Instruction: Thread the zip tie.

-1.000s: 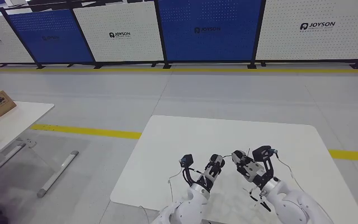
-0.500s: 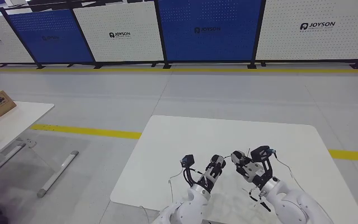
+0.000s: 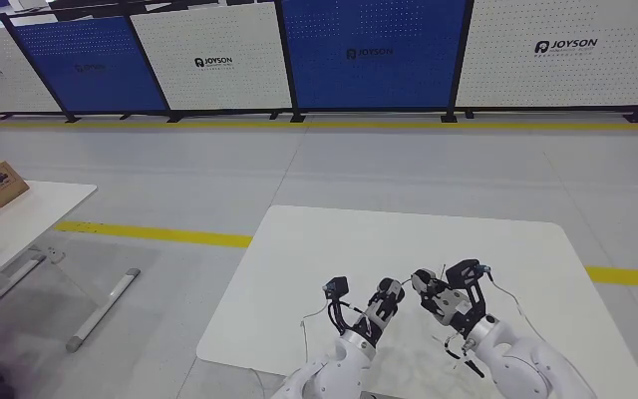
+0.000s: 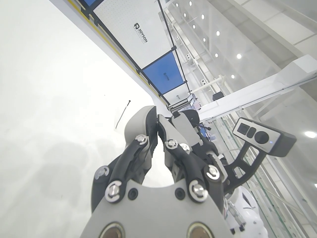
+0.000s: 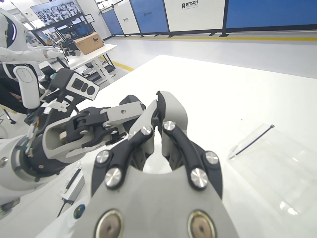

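Hold left gripper [image 4: 157, 118] and right gripper [image 5: 157, 107] pinched closed as is, contents unclear; line tips up, feed slowly; ignore loose zip tie [image 4: 122, 114].

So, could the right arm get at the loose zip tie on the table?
Probably yes: the zip tie lies in the open beside the right gripper, nothing between them, though that gripper is shut.

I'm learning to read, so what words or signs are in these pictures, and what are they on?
White partition panel: a logo and one brand word, not spelled out here; smaller line beneath too small to read.
Blue partition panel: same logo, too faint to read.
Cardboard box: dark print, too small to read.
Zip tie: no print.
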Controlling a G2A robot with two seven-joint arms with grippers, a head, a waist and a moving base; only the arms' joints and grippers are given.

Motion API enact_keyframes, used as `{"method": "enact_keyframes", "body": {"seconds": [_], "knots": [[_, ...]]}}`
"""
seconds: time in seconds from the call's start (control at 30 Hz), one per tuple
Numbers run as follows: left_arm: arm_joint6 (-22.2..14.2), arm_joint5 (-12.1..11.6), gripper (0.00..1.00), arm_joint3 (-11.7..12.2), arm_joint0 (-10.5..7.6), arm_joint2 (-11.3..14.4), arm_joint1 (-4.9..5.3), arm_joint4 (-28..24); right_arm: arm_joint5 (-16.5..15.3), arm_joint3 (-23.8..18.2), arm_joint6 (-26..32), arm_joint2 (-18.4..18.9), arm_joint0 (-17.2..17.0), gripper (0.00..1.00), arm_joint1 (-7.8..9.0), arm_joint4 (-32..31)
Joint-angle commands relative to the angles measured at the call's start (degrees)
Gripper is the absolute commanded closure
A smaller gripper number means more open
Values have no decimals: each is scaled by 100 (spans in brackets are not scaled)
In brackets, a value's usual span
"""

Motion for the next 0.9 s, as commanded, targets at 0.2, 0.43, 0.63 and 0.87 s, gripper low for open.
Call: {"method": "enact_keyframes", "body": {"seconds": [0.2, 0.43, 0.63, 0.87], "knots": [[-145, -80, 100, -61, 50, -35, 32, 77, 0, -11, 90, 10, 14, 100, 23, 9], [-174, -26, 100, -91, 66, -82, 50, 116, 0, -39, 152, 17, 11, 100, 49, 18], [-162, 210, 100, -39, -8, -83, 28, -38, 0, -37, 272, -17, 34, 100, 64, 40], [-198, 259, 100, 5, -64, -65, 14, -141, 0, 14, 309, -90, 109, 92, 59, 32]]}}
